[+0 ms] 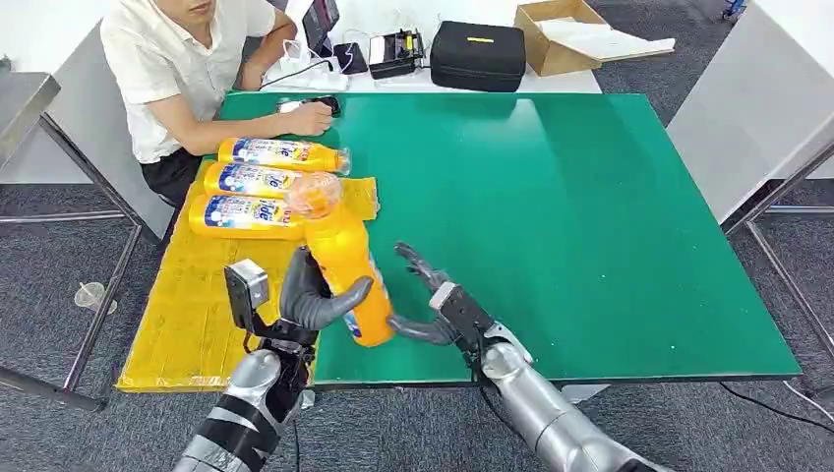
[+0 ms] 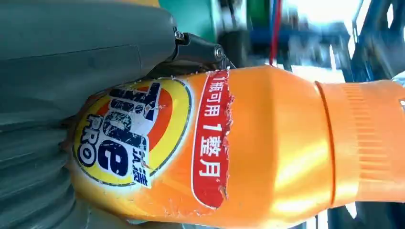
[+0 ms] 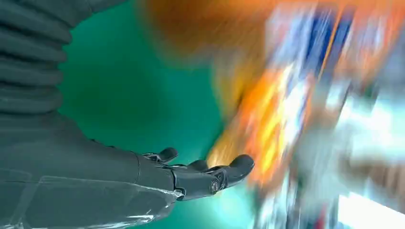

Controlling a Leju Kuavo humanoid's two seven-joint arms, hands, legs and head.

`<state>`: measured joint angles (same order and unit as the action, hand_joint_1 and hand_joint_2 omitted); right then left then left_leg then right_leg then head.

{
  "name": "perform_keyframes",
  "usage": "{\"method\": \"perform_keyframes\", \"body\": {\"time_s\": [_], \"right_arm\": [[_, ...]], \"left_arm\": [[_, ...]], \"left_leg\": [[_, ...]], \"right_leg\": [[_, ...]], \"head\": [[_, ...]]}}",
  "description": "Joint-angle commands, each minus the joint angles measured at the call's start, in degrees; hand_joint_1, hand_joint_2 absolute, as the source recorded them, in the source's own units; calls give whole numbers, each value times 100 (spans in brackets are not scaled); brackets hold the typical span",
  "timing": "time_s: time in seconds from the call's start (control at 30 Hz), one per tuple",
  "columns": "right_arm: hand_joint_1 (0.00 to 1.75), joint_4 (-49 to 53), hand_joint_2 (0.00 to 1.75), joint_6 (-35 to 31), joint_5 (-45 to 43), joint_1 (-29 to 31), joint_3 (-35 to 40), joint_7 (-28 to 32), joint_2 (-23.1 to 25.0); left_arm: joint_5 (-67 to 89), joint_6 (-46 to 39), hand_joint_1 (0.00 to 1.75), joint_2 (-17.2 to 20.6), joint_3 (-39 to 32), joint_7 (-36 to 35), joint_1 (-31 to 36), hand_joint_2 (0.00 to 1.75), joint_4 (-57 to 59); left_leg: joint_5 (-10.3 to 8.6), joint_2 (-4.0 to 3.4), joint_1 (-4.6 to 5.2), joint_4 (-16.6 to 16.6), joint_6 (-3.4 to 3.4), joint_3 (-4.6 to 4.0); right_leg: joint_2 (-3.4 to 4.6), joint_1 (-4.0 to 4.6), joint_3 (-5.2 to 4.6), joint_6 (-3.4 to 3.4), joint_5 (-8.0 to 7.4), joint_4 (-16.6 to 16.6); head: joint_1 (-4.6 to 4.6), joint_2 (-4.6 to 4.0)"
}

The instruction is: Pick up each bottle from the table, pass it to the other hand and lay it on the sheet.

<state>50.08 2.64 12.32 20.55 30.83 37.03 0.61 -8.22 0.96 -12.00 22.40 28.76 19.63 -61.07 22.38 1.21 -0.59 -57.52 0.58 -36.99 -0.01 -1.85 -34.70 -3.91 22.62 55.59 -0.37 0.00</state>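
Silver arms (image 1: pixel 551 418), grey ribbed covers, dark fingers (image 1: pixel 418 264).

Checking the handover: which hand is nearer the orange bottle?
Left. The left hand grips the orange bottle around its body; the right hand is open beside it, apart.

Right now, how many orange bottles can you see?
4: three lie side by side on the yellow sheet at; the left hand holds one.
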Motion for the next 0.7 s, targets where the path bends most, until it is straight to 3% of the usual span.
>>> {"method": "perform_keyframes", "body": {"time_s": [0.03, 0.13, 0.27, 0.53, 0.6, 0.63, 0.7], "right_arm": [[0, 726, 0, -4264, 2338, -1123, -2990, -839, -398], [0, 825, 0, -4264, 3724, -1241, -4872, -579, -149], [0, 774, 0, -4264, 3889, -1224, -5447, -245, 18], [0, 796, 0, -4264, 3846, -1195, -5433, -220, 125], [0, 521, 0, -4264, 3467, -1128, -4910, -240, -9], [0, 382, 0, -4234, 3277, -1066, -4564, -263, -60], [0, 145, 0, -4102, 3030, -934, -4211, -276, -73]], "left_arm": [[1697, -1875, 175, 654, -367, -44, -788, 175, -1382], [2043, -1929, 175, 763, -245, -104, -807, 175, -1529], [3038, -2427, 175, 959, -166, -141, -736, 175, -1463], [3399, -2562, 175, 1023, -128, -167, -676, 175, -1376], [4652, -3017, 175, 1189, 16, -404, -517, 175, -1076], [5335, -3103, 175, 1288, 84, -669, -343, 175, -683], [5957, -2913, 175, 1399, 217, -920, -7, 175, 148]], "left_leg": [[28, 0, -5, 2, -1, 50], [10, 17, 2, 1, 3, 9], [16, 3, 2, -2, 0, 2], [17, -14, 6, 0, 0, 12], [38, -25, 0, -9, -1, 44], [15, -18, -3, 3, 0, 15], [21, -31, -4, 3, -1, 31]], "right_leg": [[-12, 11, 57, 29, 29, -7], [-24, 1, 16, 14, 16, -4], [-12, 3, 11, 19, 12, -3], [2, 6, 9, 18, 9, -4], [6, 15, 41, 36, 26, 0], [5, 8, 11, 18, 5, -8], [16, 10, 25, 25, 7, -10]], "head": [[-2, 0], [-2, 0], [0, 0], [-2, 0], [-2, 0], [0, 0], [0, 0]]}}
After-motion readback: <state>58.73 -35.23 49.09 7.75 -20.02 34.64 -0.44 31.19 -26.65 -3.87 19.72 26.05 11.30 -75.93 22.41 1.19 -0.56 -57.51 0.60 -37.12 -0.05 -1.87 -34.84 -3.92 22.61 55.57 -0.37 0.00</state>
